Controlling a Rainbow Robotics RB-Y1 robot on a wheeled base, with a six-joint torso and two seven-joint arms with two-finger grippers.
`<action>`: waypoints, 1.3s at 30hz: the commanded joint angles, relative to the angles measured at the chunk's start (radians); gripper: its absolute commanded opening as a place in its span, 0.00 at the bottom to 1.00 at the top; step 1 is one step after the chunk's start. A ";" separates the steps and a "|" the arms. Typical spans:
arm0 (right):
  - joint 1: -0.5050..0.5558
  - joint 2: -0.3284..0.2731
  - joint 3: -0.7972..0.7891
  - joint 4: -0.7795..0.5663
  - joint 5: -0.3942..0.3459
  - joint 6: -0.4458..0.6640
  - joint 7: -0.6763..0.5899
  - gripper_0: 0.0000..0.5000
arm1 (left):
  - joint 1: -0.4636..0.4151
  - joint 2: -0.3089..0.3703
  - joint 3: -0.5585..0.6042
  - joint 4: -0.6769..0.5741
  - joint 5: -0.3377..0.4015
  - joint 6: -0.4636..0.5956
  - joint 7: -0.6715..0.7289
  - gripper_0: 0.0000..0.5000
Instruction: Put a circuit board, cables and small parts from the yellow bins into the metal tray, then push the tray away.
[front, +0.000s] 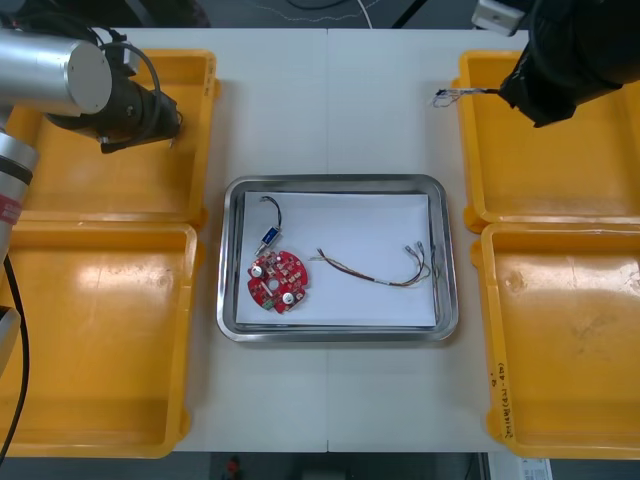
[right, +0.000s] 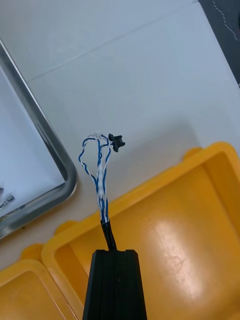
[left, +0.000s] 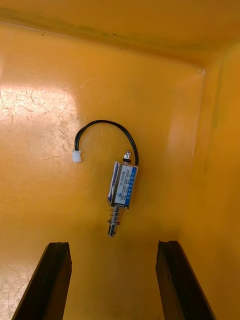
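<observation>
Inside the metal tray (front: 228, 260) lay a round red circuit board (front: 279, 282) and a red and yellow cable (front: 385, 272). The right hand (right: 115, 252) pinched a blue and white cable (right: 100, 175). The spread left hand (left: 112, 250) faced a small metal part (left: 122, 186). The push was not yet done.

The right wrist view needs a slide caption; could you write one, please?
Right gripper shut on a twisted blue and white cable above a yellow bin, metal tray nearby.

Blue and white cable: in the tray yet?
Out: right tool, shut on the cable, holds it over the far right bin's rim. Left tool open over the far left bin.
</observation>
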 joint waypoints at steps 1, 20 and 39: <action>0.019 0.026 0.103 -0.054 -0.026 0.003 -0.021 0.00 | -0.049 0.035 0.014 0.021 0.007 -0.054 -0.127 1.00; 0.178 0.121 0.360 -0.051 0.142 -0.165 -0.030 0.00 | -0.018 0.033 -0.119 0.133 0.026 -0.312 -0.122 1.00; 0.183 0.126 0.540 0.205 0.200 -0.452 0.009 0.00 | -0.018 0.027 -0.156 0.179 0.010 -0.358 -0.133 0.75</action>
